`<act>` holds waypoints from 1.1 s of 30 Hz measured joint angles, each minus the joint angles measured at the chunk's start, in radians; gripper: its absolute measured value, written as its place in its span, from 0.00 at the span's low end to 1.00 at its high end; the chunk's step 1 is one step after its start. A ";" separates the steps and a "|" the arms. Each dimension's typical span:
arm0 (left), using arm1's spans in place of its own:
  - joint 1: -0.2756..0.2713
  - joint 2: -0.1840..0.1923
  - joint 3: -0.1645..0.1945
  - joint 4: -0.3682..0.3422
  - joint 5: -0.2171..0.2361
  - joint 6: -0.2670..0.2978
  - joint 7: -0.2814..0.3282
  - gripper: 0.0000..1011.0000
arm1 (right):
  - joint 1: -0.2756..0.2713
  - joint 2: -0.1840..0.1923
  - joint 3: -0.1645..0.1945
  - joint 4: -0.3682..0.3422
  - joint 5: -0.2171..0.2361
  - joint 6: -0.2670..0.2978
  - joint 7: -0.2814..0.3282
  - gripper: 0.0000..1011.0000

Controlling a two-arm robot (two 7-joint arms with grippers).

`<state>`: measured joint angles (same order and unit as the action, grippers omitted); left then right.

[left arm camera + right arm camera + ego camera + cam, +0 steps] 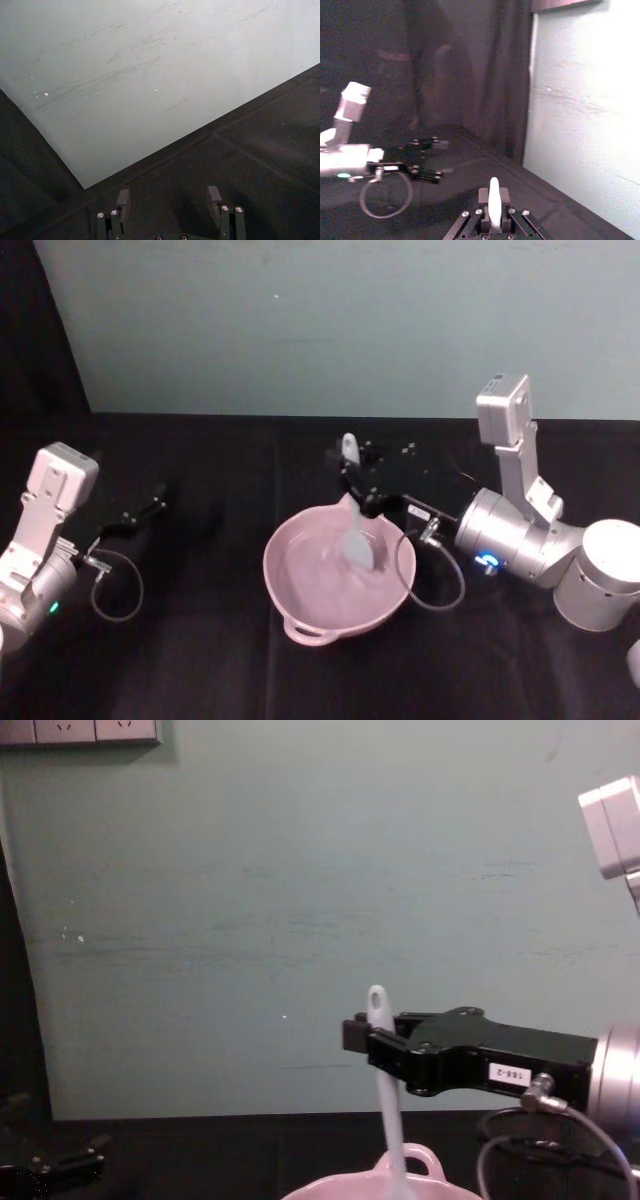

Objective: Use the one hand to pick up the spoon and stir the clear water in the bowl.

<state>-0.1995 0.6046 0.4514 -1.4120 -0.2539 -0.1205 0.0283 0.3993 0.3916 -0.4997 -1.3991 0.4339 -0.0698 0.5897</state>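
Here, spoon point(358, 543) inside pink bowl point(272, 558).

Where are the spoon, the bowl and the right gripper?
spoon point(391, 1120), chest view, mid handle.
bowl point(268, 565), head view, left rim.
right gripper point(352, 483), head view, between its fingertips.

Wall: pale green panel point(350, 320) across the far side, evenly lit, faint scuffs and streaks.
Sockets: white outlet plates point(80, 730) high on the panel, far left.
Table: black cloth point(200, 660), near to far.
Curtain: dark drape point(470, 75), left of the panel.
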 joint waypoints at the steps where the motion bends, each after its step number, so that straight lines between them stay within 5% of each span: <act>1: 0.000 0.000 0.000 0.000 0.000 0.000 0.000 0.99 | -0.002 -0.001 -0.006 -0.009 0.003 0.001 0.007 0.12; 7: 0.000 0.000 0.000 0.000 0.000 0.000 0.000 0.99 | 0.015 -0.024 -0.039 -0.005 0.008 0.001 0.037 0.12; 22: 0.000 0.000 0.000 0.000 0.000 0.000 0.000 0.99 | 0.165 -0.135 -0.098 0.218 -0.018 -0.058 0.079 0.12; 33: 0.000 0.000 0.000 0.000 0.000 0.000 0.000 0.99 | 0.160 -0.107 -0.057 0.218 -0.042 -0.059 0.025 0.12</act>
<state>-0.1995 0.6047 0.4514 -1.4120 -0.2539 -0.1205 0.0283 0.5590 0.2841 -0.5566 -1.1808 0.3922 -0.1288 0.6149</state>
